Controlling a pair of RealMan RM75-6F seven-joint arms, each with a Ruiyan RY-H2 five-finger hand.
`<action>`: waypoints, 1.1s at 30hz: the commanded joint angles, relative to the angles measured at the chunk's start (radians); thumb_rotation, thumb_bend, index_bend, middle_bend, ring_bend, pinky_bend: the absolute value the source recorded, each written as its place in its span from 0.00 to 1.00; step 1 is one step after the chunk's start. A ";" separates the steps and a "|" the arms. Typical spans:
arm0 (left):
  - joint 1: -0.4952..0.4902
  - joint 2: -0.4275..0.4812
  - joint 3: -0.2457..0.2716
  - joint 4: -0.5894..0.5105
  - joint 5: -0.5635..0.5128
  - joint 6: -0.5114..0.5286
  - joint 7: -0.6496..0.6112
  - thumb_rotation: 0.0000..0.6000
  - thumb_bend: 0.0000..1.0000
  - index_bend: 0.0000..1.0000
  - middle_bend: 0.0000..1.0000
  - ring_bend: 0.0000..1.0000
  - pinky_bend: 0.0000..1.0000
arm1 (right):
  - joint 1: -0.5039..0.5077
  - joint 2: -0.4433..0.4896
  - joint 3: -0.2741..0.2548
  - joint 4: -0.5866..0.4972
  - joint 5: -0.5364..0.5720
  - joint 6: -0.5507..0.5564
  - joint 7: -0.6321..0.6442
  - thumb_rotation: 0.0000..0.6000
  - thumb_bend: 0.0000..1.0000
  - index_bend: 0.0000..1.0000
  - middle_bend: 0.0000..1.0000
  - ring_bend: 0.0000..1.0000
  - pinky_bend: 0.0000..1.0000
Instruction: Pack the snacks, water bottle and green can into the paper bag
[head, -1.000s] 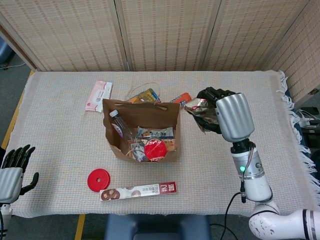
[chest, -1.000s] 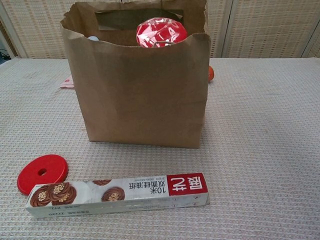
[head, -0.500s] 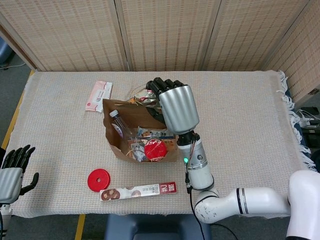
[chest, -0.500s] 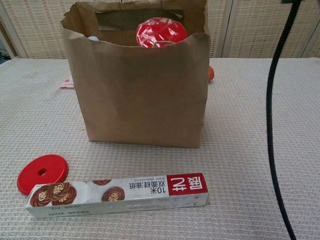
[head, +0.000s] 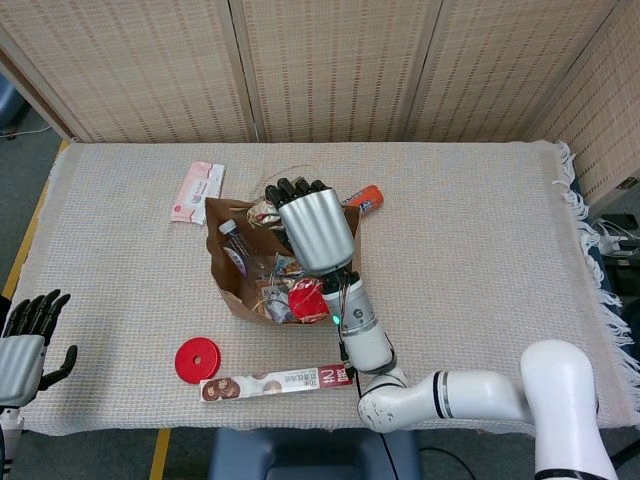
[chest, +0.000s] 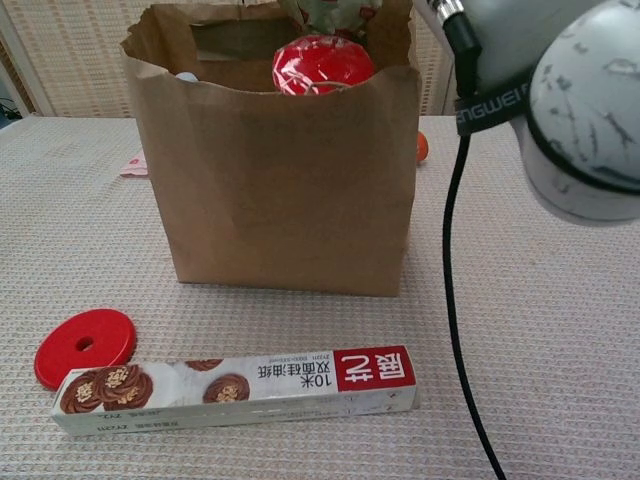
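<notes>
The brown paper bag (head: 238, 292) stands open mid-table, its front wall filling the chest view (chest: 280, 180). Inside it I see a water bottle (head: 234, 246), a red-wrapped snack (head: 310, 298) (chest: 322, 62) and several other packets. My right hand (head: 315, 230) hovers over the bag's mouth, back of the hand up, gripping a crinkly silver snack packet (head: 265, 212) (chest: 335, 12) that hangs just above the opening. My left hand (head: 25, 340) rests open and empty at the table's front left corner. No green can is visible.
On the cloth lie a pink packet (head: 197, 190) behind the bag, an orange-red tube (head: 366, 197) at its back right, a red disc (head: 196, 360) (chest: 85, 345) and a long biscuit box (head: 275, 382) (chest: 235, 388) in front. My right forearm (chest: 560, 110) and its cable cross the chest view.
My right hand has carried the silver packet leftward from right of the bag to above its opening. The left hand has stayed still.
</notes>
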 joint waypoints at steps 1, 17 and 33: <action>0.000 0.000 0.000 0.000 0.000 0.001 0.001 1.00 0.45 0.05 0.00 0.00 0.00 | -0.014 0.025 -0.005 -0.069 0.098 -0.030 -0.092 1.00 0.28 0.17 0.29 0.17 0.30; 0.002 -0.001 -0.001 -0.003 -0.003 0.003 0.003 1.00 0.45 0.05 0.00 0.00 0.00 | -0.193 0.242 -0.059 -0.347 0.144 0.025 -0.052 1.00 0.07 0.00 0.05 0.00 0.12; 0.007 -0.011 -0.002 -0.002 -0.002 0.016 0.033 1.00 0.45 0.05 0.00 0.00 0.00 | -0.785 0.622 -0.543 -0.279 -0.336 0.193 0.601 1.00 0.07 0.00 0.04 0.00 0.08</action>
